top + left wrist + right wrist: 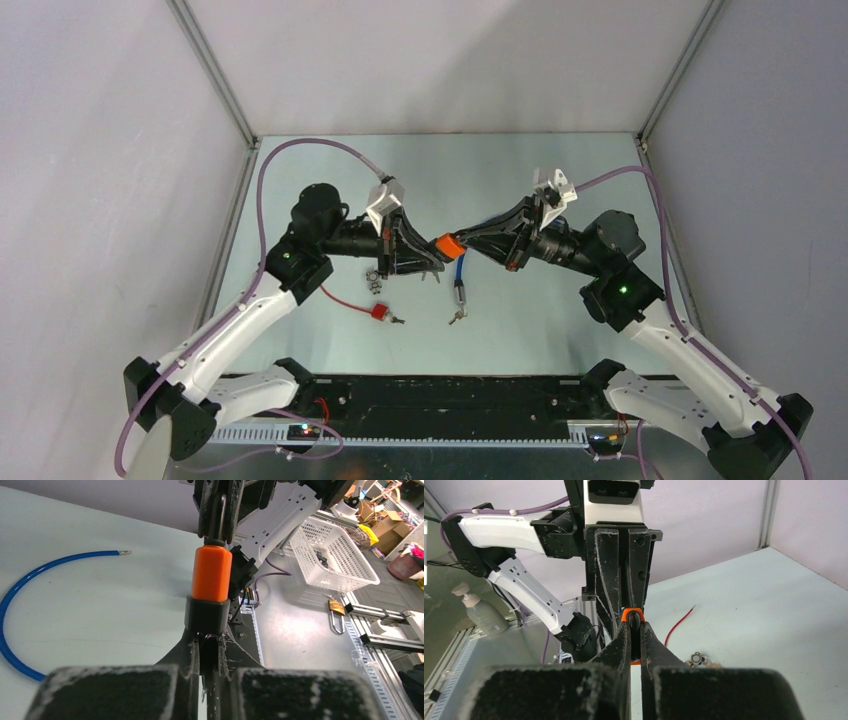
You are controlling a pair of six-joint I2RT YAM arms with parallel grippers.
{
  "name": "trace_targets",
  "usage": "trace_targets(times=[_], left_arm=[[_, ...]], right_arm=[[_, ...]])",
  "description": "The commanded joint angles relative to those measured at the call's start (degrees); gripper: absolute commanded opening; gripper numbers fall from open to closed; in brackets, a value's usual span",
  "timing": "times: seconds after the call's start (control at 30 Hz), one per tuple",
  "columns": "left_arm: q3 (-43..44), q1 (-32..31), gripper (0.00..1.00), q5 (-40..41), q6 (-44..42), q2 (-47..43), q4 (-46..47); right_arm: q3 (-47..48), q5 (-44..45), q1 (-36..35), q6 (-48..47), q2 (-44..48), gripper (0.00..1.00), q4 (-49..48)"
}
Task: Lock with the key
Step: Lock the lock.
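While the right pincer (635, 640) grasps the orange lock (449, 246) by its top, mid-air above the counter (560, 320), the left pincer (207, 645) is clenched on what looks like the black key (207, 615), seated in the lock's base. Step in hand: prob. the turn. Next move needs a left wrist roll w/ the right arm holding firm, no pulling apart.

No legible text, labels or numbers visible.

Pale walls (90, 200) enclose a light tabletop (560, 330); white basket (335, 555) beyond
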State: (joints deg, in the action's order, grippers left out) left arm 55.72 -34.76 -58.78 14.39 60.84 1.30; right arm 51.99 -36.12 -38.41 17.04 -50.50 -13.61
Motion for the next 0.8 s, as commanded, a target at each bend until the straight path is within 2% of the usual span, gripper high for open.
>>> trace_targets(times=[0.0,0.17,0.4,0.6,0.77], left_arm=[[2.53,-0.12,0.0,5.13,-4.5,-0.8,-4.69],[3.13,0.05,0.0,7.31,-6.6,-0.59,-8.74],[2.86,1.76,0.0,8.87,-6.69,-1.23,-9.23],[3.23,3.25,0.0,9.49,-5.66,-0.43,-9.2],[3.67,3.3,0.0,8.29,-5.01,0.2,-9.2]], right_arm=[[2.82,3.36,-0.92,-0.69,1.57,0.0,-4.36],[2.17,8.5,1.39,0.88,4.0,0.0,-5.96],[1.69,7.25,12.66,11.32,7.18,0.0,-8.3],[0.11,6.09,14.87,14.56,8.17,0.0,-10.4],[0.05,1.41,14.95,16.86,5.45,0.0,-12.44]])
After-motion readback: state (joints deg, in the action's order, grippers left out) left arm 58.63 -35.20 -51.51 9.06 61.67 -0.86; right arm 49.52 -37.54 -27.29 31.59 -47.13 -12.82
